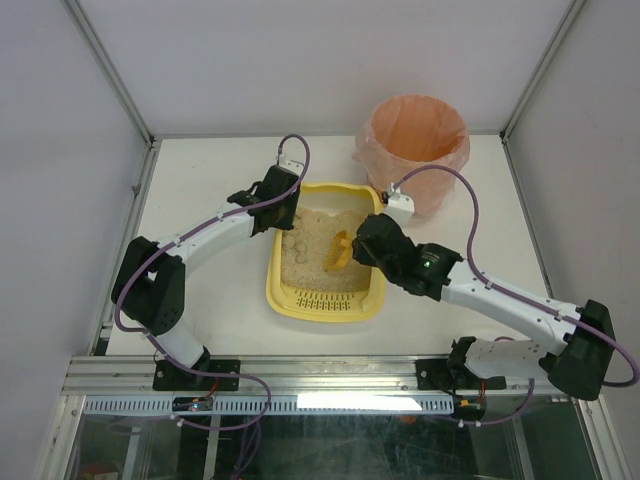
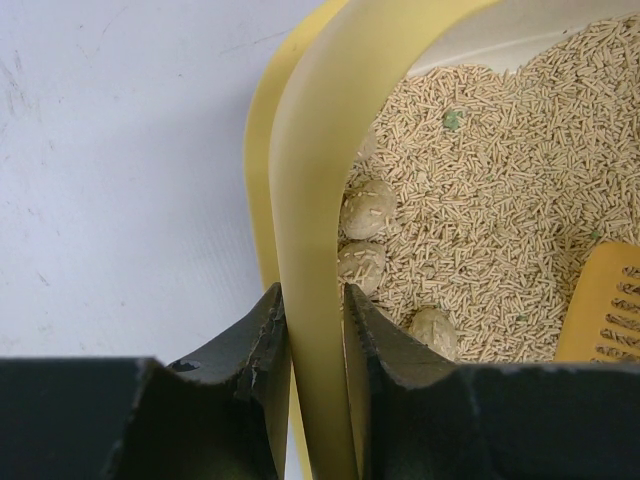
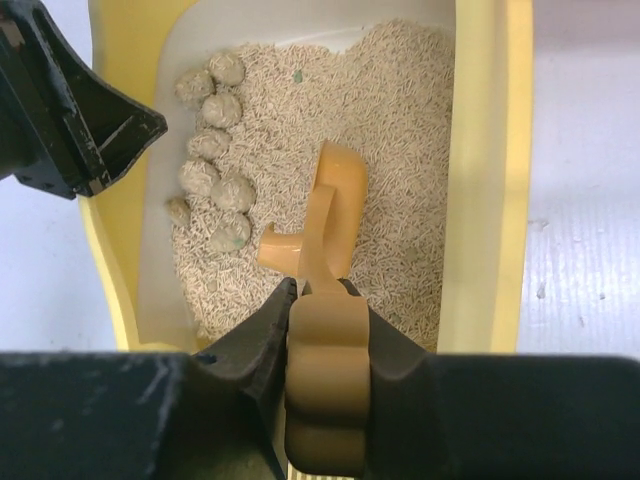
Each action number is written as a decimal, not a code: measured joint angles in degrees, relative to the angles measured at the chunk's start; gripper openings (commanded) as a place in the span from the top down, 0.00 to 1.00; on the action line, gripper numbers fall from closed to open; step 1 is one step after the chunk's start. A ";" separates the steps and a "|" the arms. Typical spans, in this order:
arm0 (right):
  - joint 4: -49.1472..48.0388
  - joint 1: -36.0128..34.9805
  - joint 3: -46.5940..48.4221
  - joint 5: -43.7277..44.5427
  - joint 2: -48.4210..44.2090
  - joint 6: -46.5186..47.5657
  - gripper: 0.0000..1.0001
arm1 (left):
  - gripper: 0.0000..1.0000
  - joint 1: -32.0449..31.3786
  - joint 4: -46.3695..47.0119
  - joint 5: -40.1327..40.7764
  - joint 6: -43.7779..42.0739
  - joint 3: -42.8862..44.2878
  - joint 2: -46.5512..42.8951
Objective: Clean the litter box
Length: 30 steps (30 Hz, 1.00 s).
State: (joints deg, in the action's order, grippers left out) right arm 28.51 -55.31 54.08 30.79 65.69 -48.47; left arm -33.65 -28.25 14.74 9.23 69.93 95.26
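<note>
We judge scooping in hand: left gripper (image 2: 314,312) pinches box (image 2: 300,180) rim, right gripper (image 3: 322,300) pinches scoop (image 3: 335,200), which must next slide under clumps (image 3: 215,145).

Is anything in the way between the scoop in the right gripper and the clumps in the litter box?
Nothing visible: only loose pellets lie between the orange slotted plastic scoop and the pale rounded clumps along the pale-yellow plastic litter box's left wall. The left gripper clamps that wall, one finger inside beside the clumps.
</note>
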 measured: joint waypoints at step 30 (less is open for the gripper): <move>-48.26 8.24 -16.72 -23.12 16.57 -13.16 1.00 | 1.00 1.14 -0.35 1.75 -1.31 0.00 0.11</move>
State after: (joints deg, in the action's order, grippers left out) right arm -19.75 -47.07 37.36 7.66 82.26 -61.63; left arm -32.51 -28.60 16.49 7.92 69.93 95.37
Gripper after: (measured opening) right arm 0.220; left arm 0.217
